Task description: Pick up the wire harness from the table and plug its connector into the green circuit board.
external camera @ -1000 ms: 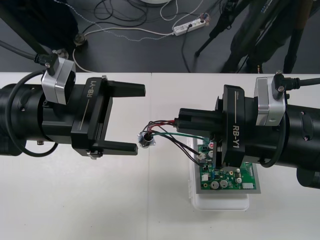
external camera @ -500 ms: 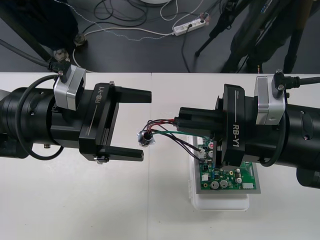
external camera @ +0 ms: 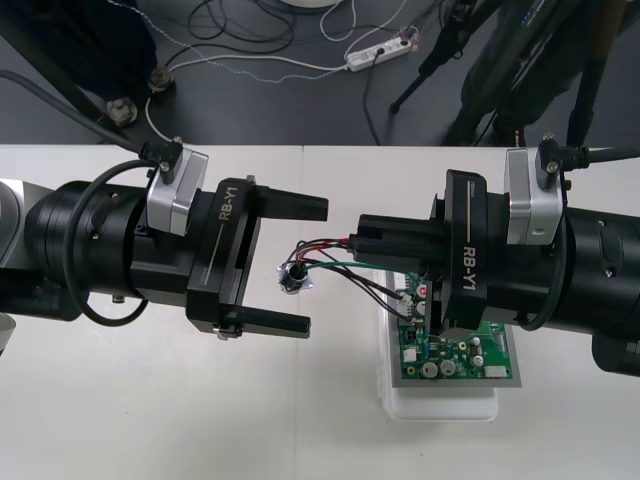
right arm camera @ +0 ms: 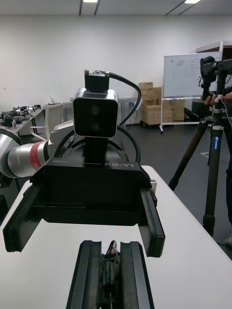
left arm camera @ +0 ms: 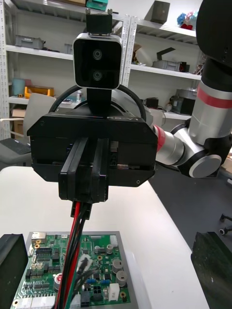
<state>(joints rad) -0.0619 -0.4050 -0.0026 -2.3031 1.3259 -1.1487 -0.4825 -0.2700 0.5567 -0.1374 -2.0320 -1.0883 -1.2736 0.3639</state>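
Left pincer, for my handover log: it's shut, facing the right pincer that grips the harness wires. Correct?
No. The front view shows the left pincer open, spread wide, facing the right pincer that grips the harness wires.

Bright, even overhead light; soft shadows on table (external camera: pixel 150 420).

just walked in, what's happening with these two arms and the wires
The right pincer is shut on the wire harness, holding its wires above the table beside the green circuit board. The round metal socket hangs free at the wires' end, between the two arms. The left pincer is open, and from above the socket lies between its fingers, untouched. The plug is at the board's edge; whether it is seated cannot be told.
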